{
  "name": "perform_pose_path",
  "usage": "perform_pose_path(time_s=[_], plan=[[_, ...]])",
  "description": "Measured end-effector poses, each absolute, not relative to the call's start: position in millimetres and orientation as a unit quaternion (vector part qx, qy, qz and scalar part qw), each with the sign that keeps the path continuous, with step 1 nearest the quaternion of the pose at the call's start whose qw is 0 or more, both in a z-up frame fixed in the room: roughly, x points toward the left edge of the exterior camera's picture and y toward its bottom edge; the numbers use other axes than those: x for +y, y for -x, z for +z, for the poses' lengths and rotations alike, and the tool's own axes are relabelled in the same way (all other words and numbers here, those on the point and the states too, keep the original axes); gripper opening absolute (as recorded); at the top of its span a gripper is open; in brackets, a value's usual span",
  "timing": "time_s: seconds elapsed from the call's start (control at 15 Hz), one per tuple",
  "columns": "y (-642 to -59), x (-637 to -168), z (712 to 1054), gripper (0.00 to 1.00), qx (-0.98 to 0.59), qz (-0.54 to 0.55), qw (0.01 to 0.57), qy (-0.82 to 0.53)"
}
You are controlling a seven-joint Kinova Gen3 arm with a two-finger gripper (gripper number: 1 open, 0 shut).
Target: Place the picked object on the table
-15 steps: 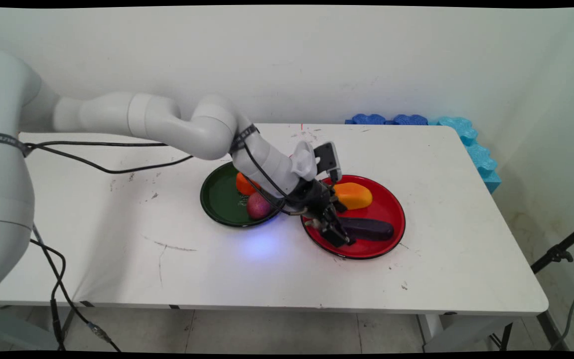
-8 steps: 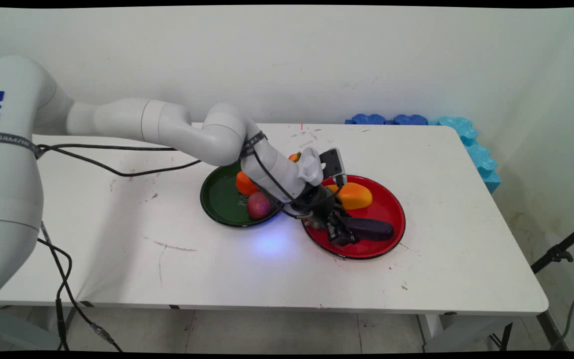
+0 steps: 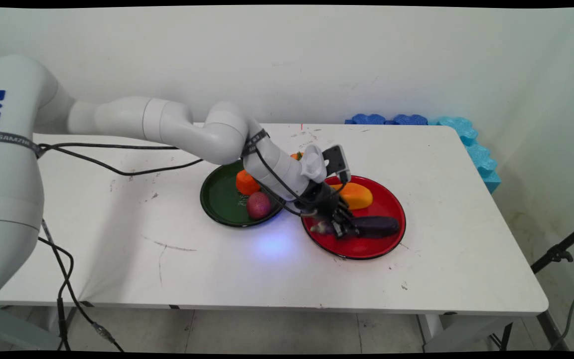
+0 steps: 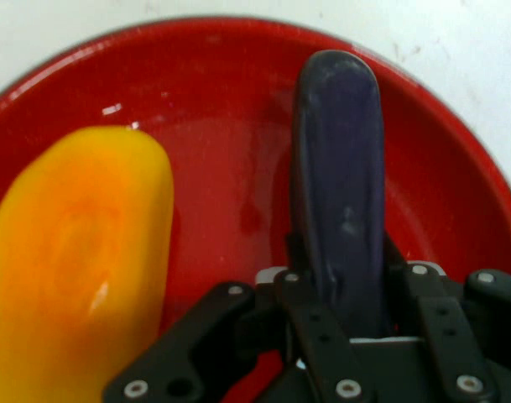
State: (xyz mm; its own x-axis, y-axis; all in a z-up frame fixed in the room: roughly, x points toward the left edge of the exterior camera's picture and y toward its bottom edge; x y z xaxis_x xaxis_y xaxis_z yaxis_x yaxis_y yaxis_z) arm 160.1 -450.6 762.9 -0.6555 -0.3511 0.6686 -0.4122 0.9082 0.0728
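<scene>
A dark purple eggplant [image 3: 377, 226] [image 4: 339, 168] lies across the front half of a red plate [image 3: 366, 253] [image 4: 230, 126]. My gripper [image 3: 339, 228] [image 4: 343, 273] is low over the plate's left side and shut on the eggplant's left end. In the hand view a black finger [image 4: 295, 256] presses against each side of it. A yellow-orange mango-like fruit [image 3: 357, 195] [image 4: 79, 260] rests on the plate just behind the eggplant, apart from the fingers.
A green plate [image 3: 215, 199] stands left of the red one, holding an orange vegetable [image 3: 246, 182] and a reddish round fruit [image 3: 258, 205]; the arm passes over its right rim. Blue foam pieces [image 3: 466, 133] line the table's far right corner.
The gripper swung from the red plate's front left toward the eggplant's end and closed on it. The eggplant has shifted slightly to the right.
</scene>
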Motion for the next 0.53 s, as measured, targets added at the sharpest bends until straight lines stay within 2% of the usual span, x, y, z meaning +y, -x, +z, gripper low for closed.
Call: perform_pose_path(time_s=[0.53], plan=[[-185,-433,821,0.00,-0.900,0.067,0.384,-0.195]])
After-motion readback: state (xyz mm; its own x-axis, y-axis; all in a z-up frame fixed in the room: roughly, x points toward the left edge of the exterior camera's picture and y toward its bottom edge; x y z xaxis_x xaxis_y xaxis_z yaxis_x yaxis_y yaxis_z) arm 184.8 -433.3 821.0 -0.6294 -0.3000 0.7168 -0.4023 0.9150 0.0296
